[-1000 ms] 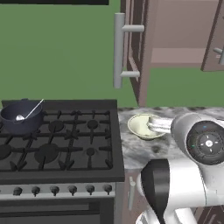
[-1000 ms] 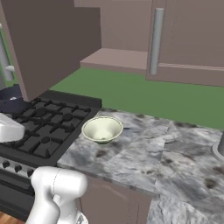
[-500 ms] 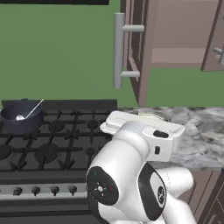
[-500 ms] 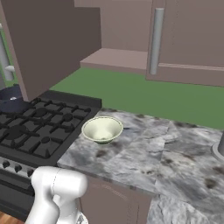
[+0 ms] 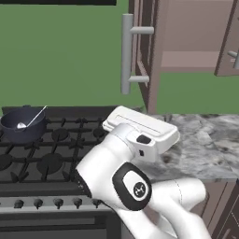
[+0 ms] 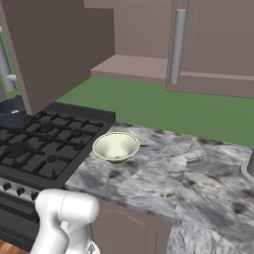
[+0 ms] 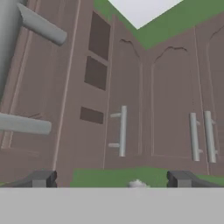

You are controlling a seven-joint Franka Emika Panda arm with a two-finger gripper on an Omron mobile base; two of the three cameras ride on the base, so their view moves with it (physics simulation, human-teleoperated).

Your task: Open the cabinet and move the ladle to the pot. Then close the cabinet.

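Green wall runs behind a black stove [image 5: 46, 154] and a grey marbled counter [image 6: 198, 173] that adjoins it. One dark pot [image 5: 22, 125] sits on the stove's far left burner, and one slim ladle [image 5: 33, 117] already lies in it, scoop down, its thin handle leaning up over the rim to the right. One pale bowl [image 6: 116, 147] stands on the counter just beside the stove.

Above, the cabinet [image 5: 186, 42] stands open: one door is swung out toward the robot, its long grey bar handle [image 5: 127, 53] upright on the door's edge, and one bare shelf shows inside. In the right base view a second, closed door with its own vertical bar handle [image 6: 177, 45] hangs to the right of the open compartment.

The jaws [image 7: 113, 179] stand wide apart with nothing between them. The two dark fingertips [image 7: 40, 178] point toward brown panelled cabinet fronts well ahead, where three slim bar handles can be counted. Close on the left of the jaws looms one thick grey bar handle [image 7: 11, 39] with two stand-off posts, blurred by nearness. The pot and ladle lie away from the jaws, off on the stove.
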